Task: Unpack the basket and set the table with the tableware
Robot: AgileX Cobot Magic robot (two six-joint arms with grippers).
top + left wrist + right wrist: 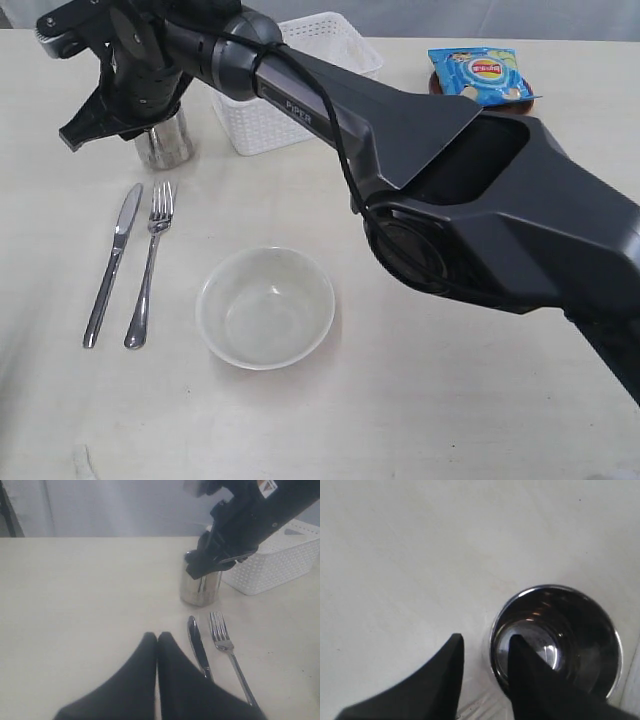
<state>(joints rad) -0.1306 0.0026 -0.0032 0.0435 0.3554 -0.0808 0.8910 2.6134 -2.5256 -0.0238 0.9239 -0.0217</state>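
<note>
Cup (pixel 570 625) upright – right tool (pixel 485 640) at its rim, no finger inside

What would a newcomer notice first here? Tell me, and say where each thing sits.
The big dark right arm stretches across the exterior view to its far left, jaws apart at the rim of the steel cup, no finger inside. Nearer the camera, a knife and fork lie side by side, with a white bowl on their right in that view. The white basket stands beside the cup.
</note>
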